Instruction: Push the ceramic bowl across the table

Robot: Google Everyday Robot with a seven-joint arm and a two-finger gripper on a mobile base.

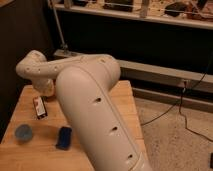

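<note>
The ceramic bowl is hidden from this view. My big white arm rises from the lower right and covers the middle of the light wooden table. Its elbow bends at the left, and the forearm drops toward the table's far left part. The gripper is hidden behind the arm, down past the forearm's end, and it is shut. I cannot see whether it touches anything.
A small blue round dish sits at the table's left front, with a flat blue sponge to its right. A small white packet lies behind them. Black cables trail over the speckled floor at right, below a dark wall.
</note>
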